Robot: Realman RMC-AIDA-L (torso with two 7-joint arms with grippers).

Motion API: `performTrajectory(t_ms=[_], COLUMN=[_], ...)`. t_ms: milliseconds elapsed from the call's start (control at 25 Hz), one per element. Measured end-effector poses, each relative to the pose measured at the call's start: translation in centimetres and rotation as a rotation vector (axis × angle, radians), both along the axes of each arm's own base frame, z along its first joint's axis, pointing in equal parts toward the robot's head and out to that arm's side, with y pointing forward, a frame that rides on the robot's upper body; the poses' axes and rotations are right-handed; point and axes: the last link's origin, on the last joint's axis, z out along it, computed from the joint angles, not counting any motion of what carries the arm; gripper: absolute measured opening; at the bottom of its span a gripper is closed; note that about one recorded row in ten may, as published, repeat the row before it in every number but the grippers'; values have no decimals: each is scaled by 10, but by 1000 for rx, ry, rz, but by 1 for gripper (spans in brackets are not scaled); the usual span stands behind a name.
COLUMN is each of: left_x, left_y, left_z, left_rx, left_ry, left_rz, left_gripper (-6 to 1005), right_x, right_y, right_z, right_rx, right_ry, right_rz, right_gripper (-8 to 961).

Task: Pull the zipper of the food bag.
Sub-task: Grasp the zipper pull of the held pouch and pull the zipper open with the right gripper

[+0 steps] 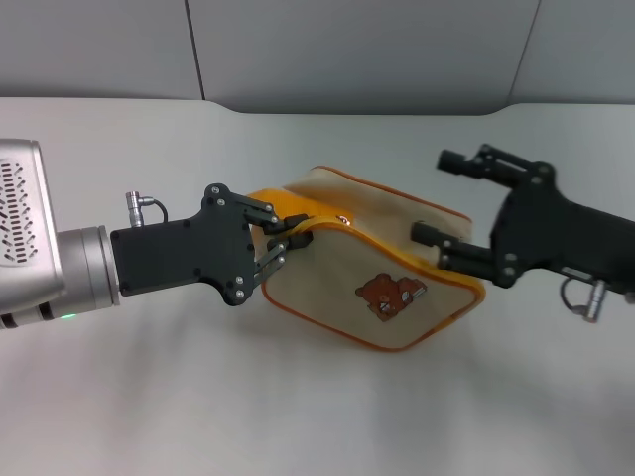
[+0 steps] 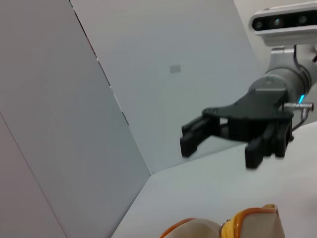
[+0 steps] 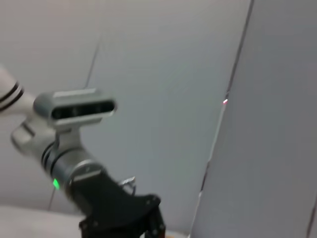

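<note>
My head camera looks down close on the table [image 1: 149,397]; each wrist camera faces across at my opposite arm.

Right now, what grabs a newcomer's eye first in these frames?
The beige food bag in the middle of the white table, its yellow-orange edging and bear patch standing out. The left gripper is pinched on the bag's left end at the orange strap handle. The right gripper hangs open at the bag's right end.

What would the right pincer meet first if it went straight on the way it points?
Probably the food bag: the open right pincer points at its near end, one finger low beside it, though its height above the table is unclear.
</note>
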Motion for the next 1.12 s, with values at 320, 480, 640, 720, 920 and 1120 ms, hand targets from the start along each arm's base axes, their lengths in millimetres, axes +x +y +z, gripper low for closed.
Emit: performTrajectory(t_ms=[320,480,640,720,920,1120], left_x=[0,-1,-2,-1,-2,0], left_y=[0,0,-1,-1,-1,0], left_z=[-2,-1,0,0,1,1], left_rx=[5,8,18,18,21,22], left_ry=[4,2,5,7,10,9], left_rz=[-4,-5,-13,-17,-22,-27], left_gripper=[87,86,86,87,86,85], right_x=[-11,-16,-22,-25,-30,-33], right_y=[15,19,21,23,26,28], right_z=[-12,-15,-22,-26,-31,-38], right_rx=[10,3,-26,-39,-56,-73], right_ry=[-99,-117,-151,-172,-198,-232], right_rz=[55,72,106,117,133,143], right_gripper=[559,410,372,353,314,311])
